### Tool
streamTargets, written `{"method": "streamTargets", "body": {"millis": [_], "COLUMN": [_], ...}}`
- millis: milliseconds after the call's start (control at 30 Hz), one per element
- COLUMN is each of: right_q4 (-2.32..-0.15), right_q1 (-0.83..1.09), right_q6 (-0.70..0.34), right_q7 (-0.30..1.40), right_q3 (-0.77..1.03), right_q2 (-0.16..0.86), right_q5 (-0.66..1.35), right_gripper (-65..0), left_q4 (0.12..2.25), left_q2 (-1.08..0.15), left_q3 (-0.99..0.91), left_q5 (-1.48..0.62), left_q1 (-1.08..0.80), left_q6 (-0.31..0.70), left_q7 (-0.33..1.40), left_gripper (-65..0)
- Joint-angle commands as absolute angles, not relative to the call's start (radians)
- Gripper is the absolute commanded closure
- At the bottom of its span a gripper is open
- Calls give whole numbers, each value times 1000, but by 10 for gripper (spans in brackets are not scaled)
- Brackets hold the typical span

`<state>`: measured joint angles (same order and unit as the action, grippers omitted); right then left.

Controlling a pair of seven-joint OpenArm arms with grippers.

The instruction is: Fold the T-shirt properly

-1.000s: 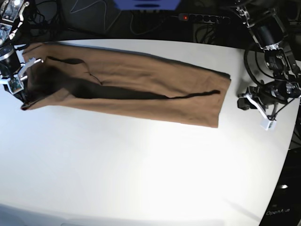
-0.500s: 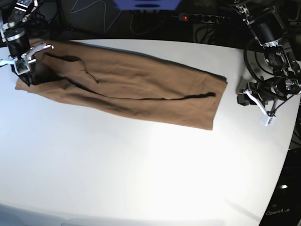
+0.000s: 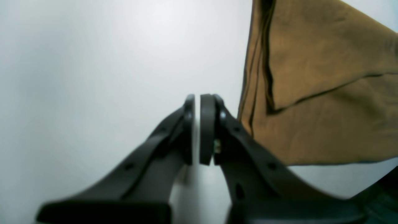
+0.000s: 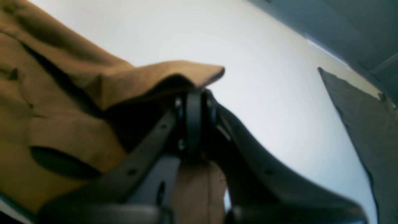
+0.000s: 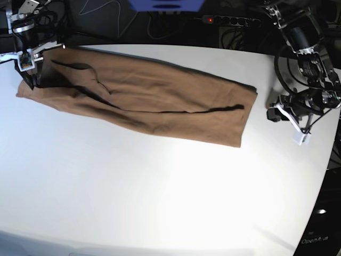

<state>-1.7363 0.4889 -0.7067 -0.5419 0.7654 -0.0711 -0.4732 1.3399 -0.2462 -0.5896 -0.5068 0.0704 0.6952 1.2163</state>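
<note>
White bench (image 5: pixel 160 202) carries the T-shirt (image 5: pixel 154 98) folded lengthwise; crosswise folds remain. Right pincer (image 4: pixel 194 102) grips its far-corner end; left pincer (image 3: pixel 197 129) is closed, empty.

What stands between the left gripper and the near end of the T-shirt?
Nothing visible. Only bare white table separates the shut left gripper from the T-shirt edge beside it. The right gripper is already clamped on the far end.

1. Right gripper (image 5: pixel 29 74): at the base view's upper left, pointing down, jaws pressed together on a raised edge of the T-shirt (image 4: pixel 149 84).
2. Left gripper (image 3: pixel 197 129): at the base view's right side, low over the desk (image 3: pixel 93 62); jaws nearly touching, a thin slit between, nothing held.
3. Left arm: bent, cables looped beside it.
</note>
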Motion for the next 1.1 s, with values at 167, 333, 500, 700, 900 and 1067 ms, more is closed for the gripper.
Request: {"method": "streamTargets", "body": {"millis": [167, 333, 500, 700, 900, 1067], "right_q4": [-1745, -1742, -1733, -1727, -1727, -1733], "right_q1": [549, 590, 588, 584, 581, 579], "right_q6": [-698, -698, -698, -698, -698, -698], "right_q7": [-570, -570, -570, -570, -570, -570], "right_q3": [771, 768, 765, 765, 765, 768], "right_q2": [-70, -90, -94, -96, -96, -94], "right_q5": [-458, -458, -458, -458, -458, -458], "right_gripper": [-4, -4, -4, -4, -4, -4], "left_q4": [1357, 1357, 1357, 1359, 1345, 1247], "left_q2": [-248, -220, -176, -117, -76, -93], "left_q3": [-591, -591, -590, -526, -407, -361], "left_q5": [-529, -529, -529, -530, -518, -516], "left_q1": [127, 151, 186, 213, 217, 211], "left_q6": [698, 698, 698, 698, 698, 698], "left_q7": [1205, 1207, 1208, 1199, 1127, 1069], "left_gripper": [-26, -26, -26, -26, -26, -26]}}
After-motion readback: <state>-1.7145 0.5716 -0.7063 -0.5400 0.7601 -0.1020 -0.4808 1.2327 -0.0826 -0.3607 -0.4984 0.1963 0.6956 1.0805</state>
